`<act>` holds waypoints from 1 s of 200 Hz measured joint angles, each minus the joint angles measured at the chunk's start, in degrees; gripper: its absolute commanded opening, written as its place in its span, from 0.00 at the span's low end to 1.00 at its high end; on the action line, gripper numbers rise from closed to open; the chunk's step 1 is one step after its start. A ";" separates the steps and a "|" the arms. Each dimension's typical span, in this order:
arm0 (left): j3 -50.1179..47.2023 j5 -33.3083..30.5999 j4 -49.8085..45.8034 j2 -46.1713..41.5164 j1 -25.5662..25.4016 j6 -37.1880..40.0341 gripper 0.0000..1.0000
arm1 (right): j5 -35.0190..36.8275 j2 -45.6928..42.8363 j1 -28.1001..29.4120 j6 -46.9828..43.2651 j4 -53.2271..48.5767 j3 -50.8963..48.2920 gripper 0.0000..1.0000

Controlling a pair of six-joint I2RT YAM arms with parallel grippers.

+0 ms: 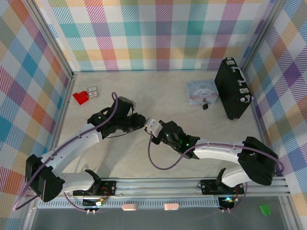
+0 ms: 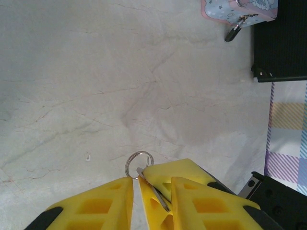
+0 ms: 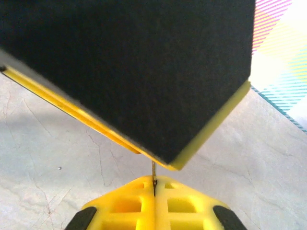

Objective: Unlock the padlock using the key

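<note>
Two grippers meet over the table (image 1: 192, 158). At its far right, a pastel tin (image 1: 200, 91) lies beside a black briefcase (image 1: 233, 88). The padlock (image 2: 233, 32) rests against the tin's edge, well apart from both grippers. The right gripper (image 3: 154, 184) pinches the key (image 3: 154, 171) tight. The left gripper (image 2: 151, 182) stands partly open around those fingertips, with the key ring (image 2: 139, 164) poking out.
</note>
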 measured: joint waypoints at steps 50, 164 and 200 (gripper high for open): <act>0.00 0.00 0.11 0.48 0.00 -0.87 0.16 | 1.18 1.27 0.48 -0.20 2.54 -0.42 0.00; -0.02 -0.70 0.24 0.48 0.04 -1.09 0.00 | 5.86 3.19 1.53 -0.39 7.78 -1.60 0.00; -0.13 -1.09 0.42 0.48 0.04 -1.07 0.00 | 6.32 3.37 1.66 -0.07 8.07 -1.64 0.06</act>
